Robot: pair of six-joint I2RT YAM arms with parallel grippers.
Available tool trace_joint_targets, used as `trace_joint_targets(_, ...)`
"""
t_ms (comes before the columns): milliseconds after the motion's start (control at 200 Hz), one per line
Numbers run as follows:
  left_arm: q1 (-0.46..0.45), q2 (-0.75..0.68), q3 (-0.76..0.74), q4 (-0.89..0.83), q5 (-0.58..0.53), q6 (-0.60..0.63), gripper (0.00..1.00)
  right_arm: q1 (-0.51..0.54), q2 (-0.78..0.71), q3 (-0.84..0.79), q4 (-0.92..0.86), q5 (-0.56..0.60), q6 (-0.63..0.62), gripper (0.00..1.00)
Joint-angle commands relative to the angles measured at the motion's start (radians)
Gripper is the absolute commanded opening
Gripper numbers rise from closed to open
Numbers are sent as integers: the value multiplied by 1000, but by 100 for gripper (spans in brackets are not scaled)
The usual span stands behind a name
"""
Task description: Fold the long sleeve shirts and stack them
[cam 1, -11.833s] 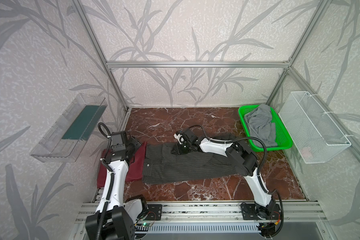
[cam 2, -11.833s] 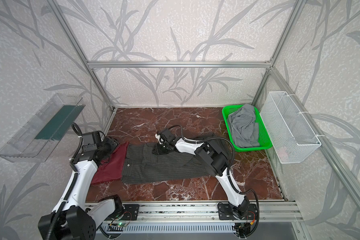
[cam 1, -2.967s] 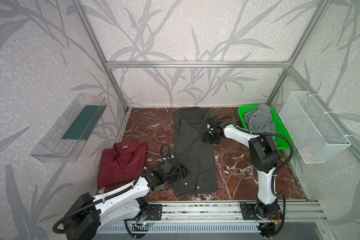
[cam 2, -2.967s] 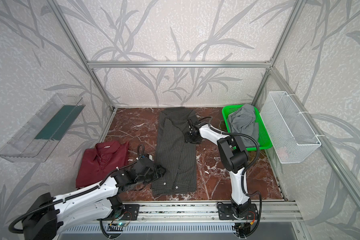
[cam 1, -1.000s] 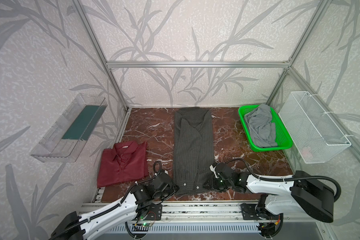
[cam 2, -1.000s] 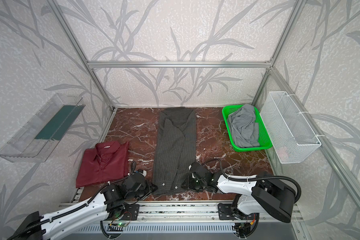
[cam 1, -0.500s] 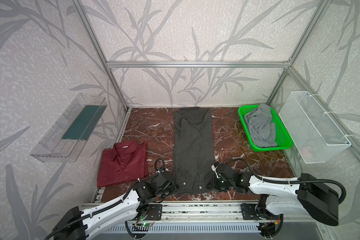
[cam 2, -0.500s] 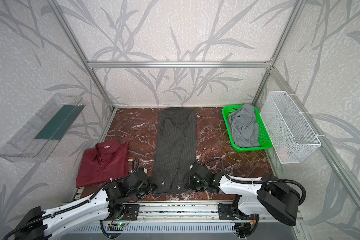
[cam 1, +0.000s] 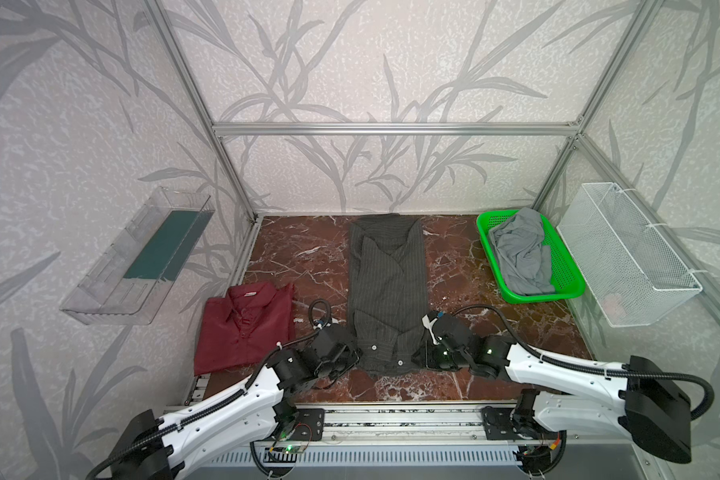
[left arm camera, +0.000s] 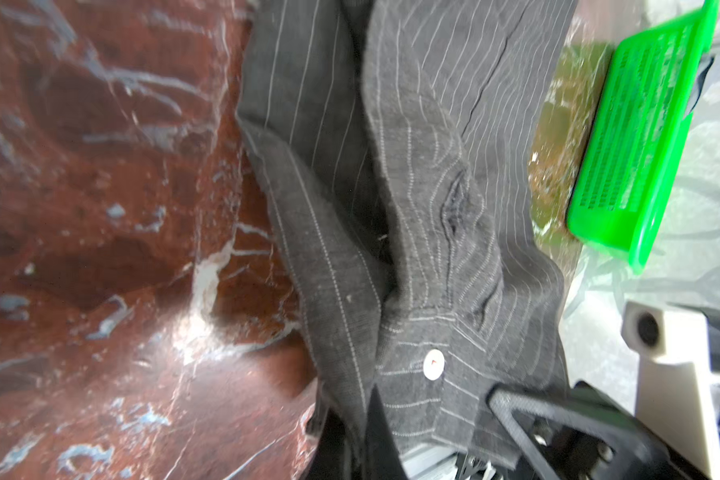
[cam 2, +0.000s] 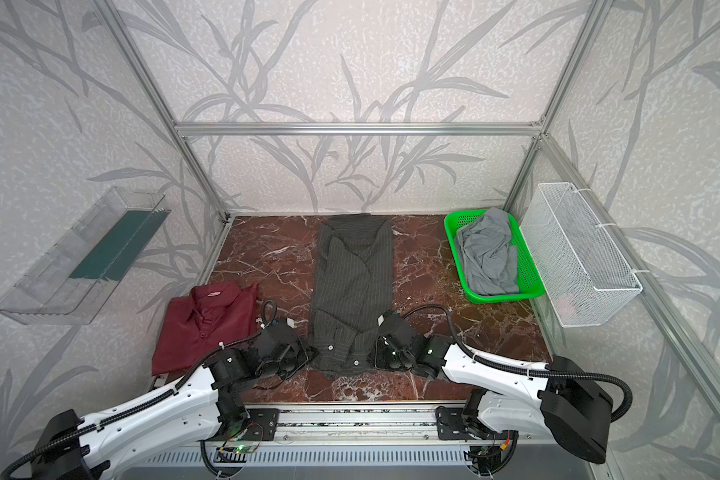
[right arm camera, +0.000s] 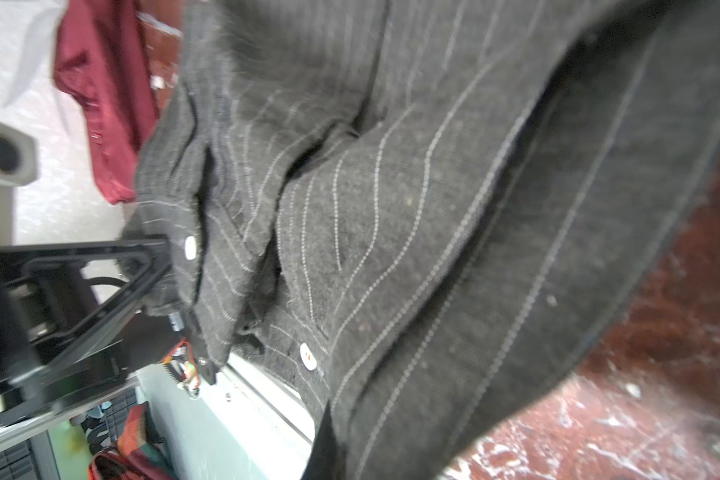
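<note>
Clamping near-hem corners of the grey pinstripe shirt point(cam 1: 387, 282), lower centre: left gripper point(cam 1: 355, 359), right gripper point(cam 1: 417, 358), both closed on fabric.

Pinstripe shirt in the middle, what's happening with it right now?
Both arms are on the charcoal pinstriped shirt, which lies as a long narrow strip running front to back. The left gripper and right gripper are each shut on a near corner of it, apparently ready to fold it over. The maroon shirt lies folded at the left, untouched. A grey garment sits crumpled in the green basket at the right.
</note>
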Motion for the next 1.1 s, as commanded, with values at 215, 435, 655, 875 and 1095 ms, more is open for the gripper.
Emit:
trace_joint_targets(215,167,120,162,40,28,55,0,-133,55,152,-40,-73,-107,0)
trace_joint_targets(435,261,300,320,118,133,103,0,-222,180,256,-11,-163,-152,0)
trace_joint_targets(655,320,434,443,97,153,170,0,-307,291,350,18,-232,-181,0)
trace_joint_targets(875,386,543,515,105,184,209,0,-383,397,437,27,-271,-205,0)
trace_joint_targets(1095,455,647,593,108,221,251,0,-420,522,535,39,-325,-204,0)
